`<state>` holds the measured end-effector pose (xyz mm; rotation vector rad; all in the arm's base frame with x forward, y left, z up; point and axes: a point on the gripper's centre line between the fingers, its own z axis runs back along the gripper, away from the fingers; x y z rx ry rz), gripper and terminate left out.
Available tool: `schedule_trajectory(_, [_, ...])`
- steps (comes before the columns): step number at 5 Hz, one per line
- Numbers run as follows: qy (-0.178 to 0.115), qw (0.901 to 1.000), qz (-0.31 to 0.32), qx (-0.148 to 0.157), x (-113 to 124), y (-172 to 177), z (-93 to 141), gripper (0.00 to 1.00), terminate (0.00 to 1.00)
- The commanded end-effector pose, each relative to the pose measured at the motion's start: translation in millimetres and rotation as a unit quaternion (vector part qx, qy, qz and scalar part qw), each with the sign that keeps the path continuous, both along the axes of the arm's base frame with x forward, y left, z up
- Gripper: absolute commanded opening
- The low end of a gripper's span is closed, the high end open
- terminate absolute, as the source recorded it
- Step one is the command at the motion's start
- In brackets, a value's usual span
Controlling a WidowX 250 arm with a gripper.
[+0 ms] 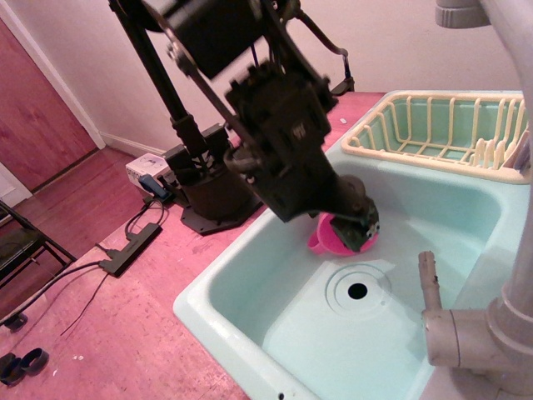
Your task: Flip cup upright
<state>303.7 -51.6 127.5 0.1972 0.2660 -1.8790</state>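
The pink cup [330, 239] lies on its side on the floor of the pale green sink [250, 267], just behind the drain [357, 291]. Its handle points left and its mouth faces the camera. My dark gripper [356, 227] is down inside the sink, directly over and in front of the cup, and covers most of it. Only the cup's left and lower sides, a bit of its right edge and its handle show. The fingers are hidden against the dark body, so I cannot tell whether they are open or closed on the cup.
A cream dish rack [441, 125] stands behind the sink on the right. A grey faucet [483, 317] fills the right foreground, its lever handle near the drain. The arm's base [212, 187] stands on the table top to the left, with cables and a power strip [129, 247].
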Motion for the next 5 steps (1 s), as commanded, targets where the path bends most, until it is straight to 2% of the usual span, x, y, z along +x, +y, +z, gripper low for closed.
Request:
schedule_trajectory(1, [0.006, 0.9994, -0.035, -0.004, -2, 15, -12, 1.00, 0.00])
schedule_trajectory(2, [0.030, 0.9986, -0.044, -0.003, -17, 32, -25, 1.00, 0.00])
schedule_trajectory(3, [0.039, 0.9985, -0.040, 0.006, -30, 45, -24, 1.00, 0.00])
schedule_trajectory(5, [0.049, 0.9977, -0.046, -0.009, -39, 45, -37, 1.00, 0.00])
